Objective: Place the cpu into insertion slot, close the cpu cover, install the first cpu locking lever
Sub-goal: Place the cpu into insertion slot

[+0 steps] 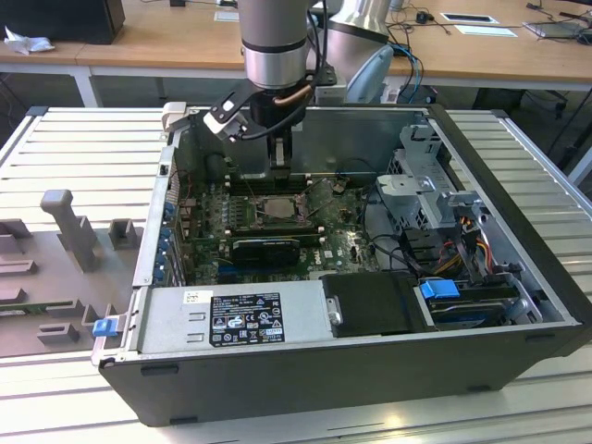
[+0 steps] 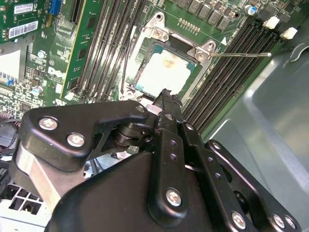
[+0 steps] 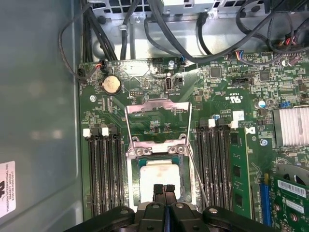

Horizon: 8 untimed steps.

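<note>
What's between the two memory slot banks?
The insertion slot, cpu lying in it, cpu cover hinged open; seen in the first wrist view.

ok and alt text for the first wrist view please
The cpu lies in the insertion slot on a green motherboard, with the shut gripper poised over it. The cpu cover is swung open, and black memory slots flank the slot on both sides.
</note>
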### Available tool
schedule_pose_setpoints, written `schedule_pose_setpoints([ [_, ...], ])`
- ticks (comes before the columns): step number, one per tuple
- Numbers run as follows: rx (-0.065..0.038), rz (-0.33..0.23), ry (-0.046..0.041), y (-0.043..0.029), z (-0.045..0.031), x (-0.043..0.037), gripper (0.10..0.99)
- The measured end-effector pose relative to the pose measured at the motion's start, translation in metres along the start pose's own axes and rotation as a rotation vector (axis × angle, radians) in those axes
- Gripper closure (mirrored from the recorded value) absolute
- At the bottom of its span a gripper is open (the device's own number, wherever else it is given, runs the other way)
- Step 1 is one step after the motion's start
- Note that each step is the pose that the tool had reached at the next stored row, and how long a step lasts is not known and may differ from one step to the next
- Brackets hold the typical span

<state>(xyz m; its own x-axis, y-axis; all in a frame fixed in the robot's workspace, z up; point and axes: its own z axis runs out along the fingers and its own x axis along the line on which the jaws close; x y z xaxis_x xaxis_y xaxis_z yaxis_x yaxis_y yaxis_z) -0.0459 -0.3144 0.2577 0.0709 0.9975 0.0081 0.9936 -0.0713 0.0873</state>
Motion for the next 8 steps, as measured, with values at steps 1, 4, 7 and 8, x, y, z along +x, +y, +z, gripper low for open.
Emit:
schedule_pose_setpoints([
  [1,0.000,0.000,0.0000,0.0001,-0.0007,0.0000,0.980],
  [4,0.000,0.002,-0.0001,0.0003,-0.0027,0.0000,0.980],
  [7,0.000,0.003,-0.0002,0.0004,-0.0039,0.0000,0.980],
  [8,0.000,0.003,-0.0003,0.0004,-0.0044,0.0001,0.980],
])
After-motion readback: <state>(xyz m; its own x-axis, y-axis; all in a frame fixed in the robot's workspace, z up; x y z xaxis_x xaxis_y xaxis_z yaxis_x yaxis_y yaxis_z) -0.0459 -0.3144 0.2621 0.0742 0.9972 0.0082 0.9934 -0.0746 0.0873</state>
